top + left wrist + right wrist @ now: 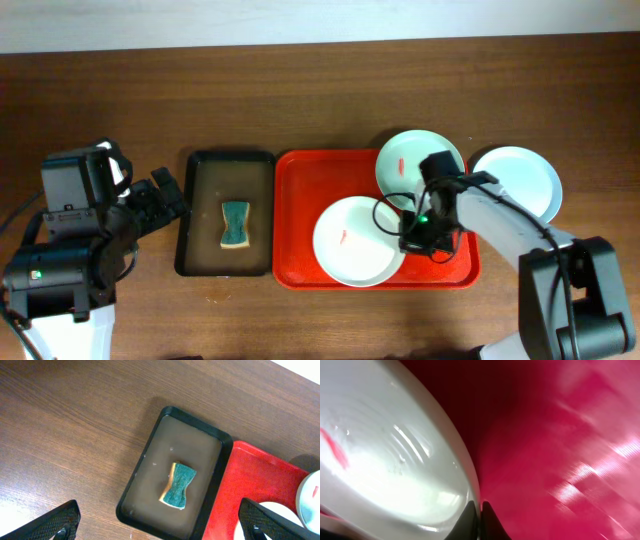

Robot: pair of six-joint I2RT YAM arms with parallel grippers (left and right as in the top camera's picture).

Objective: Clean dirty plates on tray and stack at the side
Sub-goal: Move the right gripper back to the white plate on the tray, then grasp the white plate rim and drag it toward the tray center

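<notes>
Three white plates show in the overhead view. One with a red smear (350, 242) lies at the front of the red tray (300, 195). A second smeared plate (410, 160) rests on the tray's back right corner. A third plate (520, 180) lies on the table right of the tray. My right gripper (410, 238) is shut on the right rim of the front plate; the right wrist view shows its fingers (480, 515) pinching that rim (390, 460) over the tray (560, 435). My left gripper (160, 517) is open and empty, left of the black tray.
A narrow black tray (198, 170) stands left of the red tray and holds a teal and yellow sponge (235, 223). The left wrist view also shows the sponge (178, 485), the black tray (150, 450) and the red tray (250, 475). Brown wooden table all round.
</notes>
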